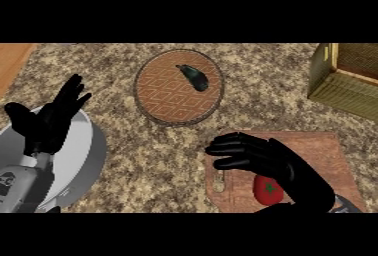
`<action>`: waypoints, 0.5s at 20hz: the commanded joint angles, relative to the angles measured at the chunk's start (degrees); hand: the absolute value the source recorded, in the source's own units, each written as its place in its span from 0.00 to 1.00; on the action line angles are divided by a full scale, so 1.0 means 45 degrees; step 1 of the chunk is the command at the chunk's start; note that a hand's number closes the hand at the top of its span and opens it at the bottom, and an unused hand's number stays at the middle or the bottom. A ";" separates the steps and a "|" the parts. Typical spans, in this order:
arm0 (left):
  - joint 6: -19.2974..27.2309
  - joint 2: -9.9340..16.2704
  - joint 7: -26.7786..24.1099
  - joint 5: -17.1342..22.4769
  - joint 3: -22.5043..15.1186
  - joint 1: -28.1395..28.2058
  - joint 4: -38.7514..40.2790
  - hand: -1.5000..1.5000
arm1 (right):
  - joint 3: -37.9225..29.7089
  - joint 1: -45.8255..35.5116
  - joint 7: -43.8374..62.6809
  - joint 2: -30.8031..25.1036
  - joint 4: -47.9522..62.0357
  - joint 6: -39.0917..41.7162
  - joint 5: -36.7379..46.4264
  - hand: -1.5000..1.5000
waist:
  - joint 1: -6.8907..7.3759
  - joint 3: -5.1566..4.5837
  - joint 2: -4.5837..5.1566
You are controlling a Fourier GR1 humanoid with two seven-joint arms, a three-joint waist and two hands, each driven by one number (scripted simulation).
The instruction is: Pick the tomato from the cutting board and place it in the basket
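A red tomato with a green stem lies on the brown cutting board at the lower right. My right hand hovers over the board just above and left of the tomato, fingers spread and relaxed, holding nothing. Its forearm hides part of the tomato's right side. The flat round mat sits at the upper middle, with a dark eggplant-like vegetable on it near its top. My left hand rests open at the left, fingers up.
A grey round pot stands under my left forearm at the left edge. A tan wicker box stands at the upper right corner. The speckled counter spreads between the round mat and the board.
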 commanded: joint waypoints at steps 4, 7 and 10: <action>-0.0108 0.0352 0.0644 0.0099 0.0362 0.0490 0.0648 0.50 | 0.0392 -0.0717 0.6239 -0.1324 -0.3288 0.0852 0.0467 0.00 | -0.0301 -0.0160 -0.0038; -0.0398 0.0427 0.0407 0.0146 0.0310 0.0870 0.0464 0.50 | -0.0312 -0.1852 0.7969 -0.2608 -0.2972 0.1386 0.1633 0.00 | -0.0151 -0.0184 -0.0041; -0.0399 0.0505 0.0584 0.0066 0.0254 0.0781 0.0503 0.50 | -0.1277 -0.2847 0.9393 -0.4295 -0.3071 0.2213 0.2758 0.00 | -0.0297 -0.0203 -0.0062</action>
